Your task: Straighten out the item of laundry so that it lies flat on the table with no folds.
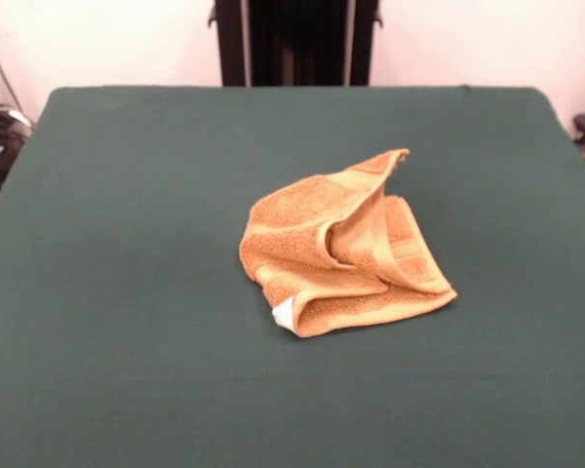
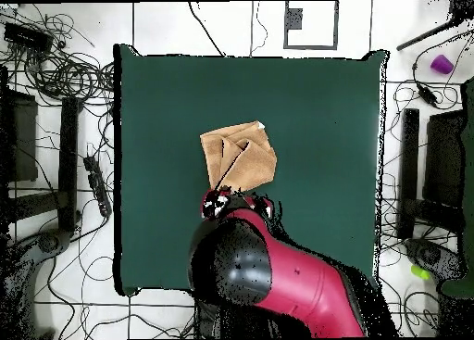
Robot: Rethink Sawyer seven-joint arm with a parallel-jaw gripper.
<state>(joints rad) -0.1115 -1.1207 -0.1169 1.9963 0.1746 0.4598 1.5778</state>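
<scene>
Near the middle of the dark green tabletop (image 1: 127,292) lies the golden-orange towel (image 1: 341,263), crumpled and folded over itself into a rough, uneven heap. In the front view one corner of the towel rises into a peak at its far side, with a woven band stripe (image 1: 366,200) running down from that peak along a curled edge. A second layer is tucked inside the fold, forming a pocket just below the peak. The lowest layer spreads out flat toward the near side of the towel, and a small white tag (image 1: 284,313) shows at the towel's near corner, touching the tabletop. The rest of the tabletop around the towel is bare felt-like cloth on every side.

In the overhead view the towel (image 2: 239,156) appears as a compact, roughly four-sided shape with diagonal creases crossing its middle, and the white tag (image 2: 260,125) peeks out at the corner farthest from the robot arm. The red and black arm (image 2: 278,276) reaches over the tabletop (image 2: 324,114) from the edge nearest the robot's base, its rounded black joint just beside the towel. The end effector (image 2: 227,202) sits at the towel's edge closest to the arm, seen from directly above; it is wide open and gripping no cloth. The front view shows no part of it over the towel.
</scene>
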